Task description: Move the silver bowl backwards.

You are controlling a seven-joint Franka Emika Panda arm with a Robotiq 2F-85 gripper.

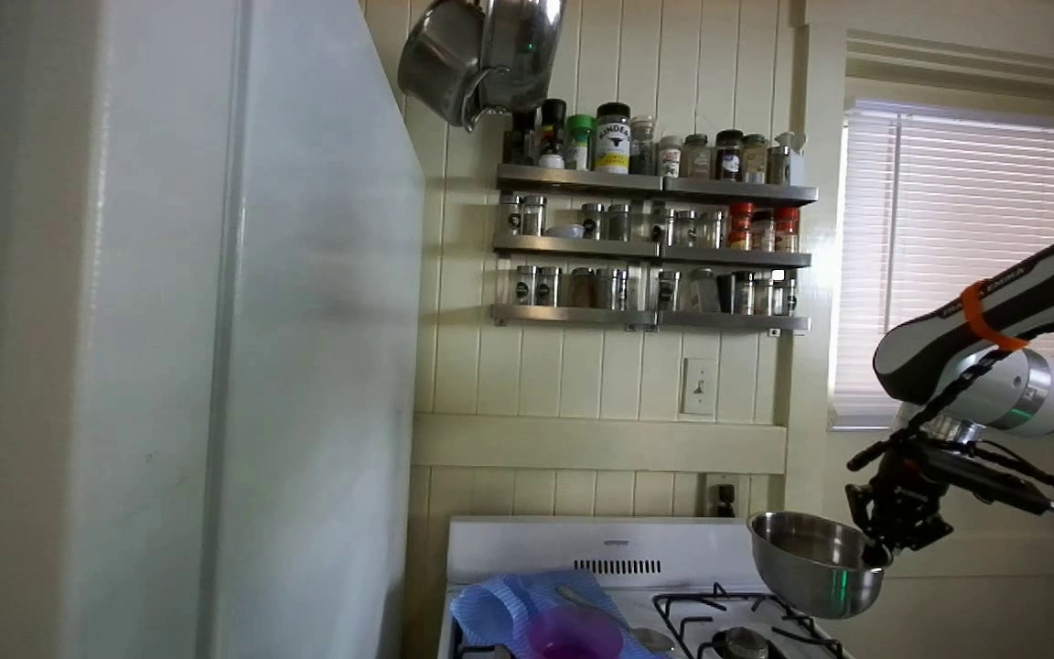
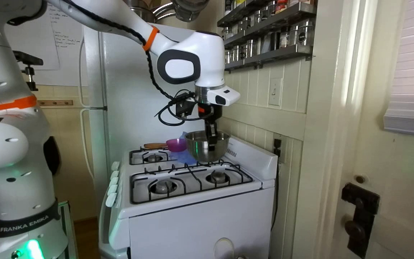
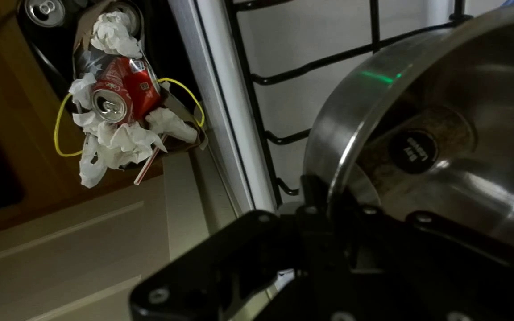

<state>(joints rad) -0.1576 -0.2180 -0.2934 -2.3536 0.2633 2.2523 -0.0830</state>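
Silver bowl (image 2: 199, 151): hangs from the jaws by one side, its body lying off to that side; over the surface (image 2: 192, 198), apparently lifted, though contact at the base cannot be ruled out.
Jaws: clenched across the bowl's rim, one half inside the wall, one outside.
Jar (image 3: 413, 151): lies in the bowl, just beside and below the jaws; label reads "Bay Leaves". Likely to roll, so start and stop gently.
Rim tilt: in an exterior view, seems lower at the jaws than opposite them. Off-centre load may twist in the grip; hold wrist angle constant.
Grate (image 3: 328, 59): beneath the jaws. Carry the base clear of its bars.
Back panel (image 1: 490, 554): to the wall side of the jaws. "Backwards" probably means toward it; ease in, avoid knocking it.
Purple bowl (image 2: 176, 145), blue cloth (image 1: 509, 590): past the silver bowl from the jaws; stay off both.
Set-down: lower until the base sits flat on the bars, only then part the jaws and rise straight up.
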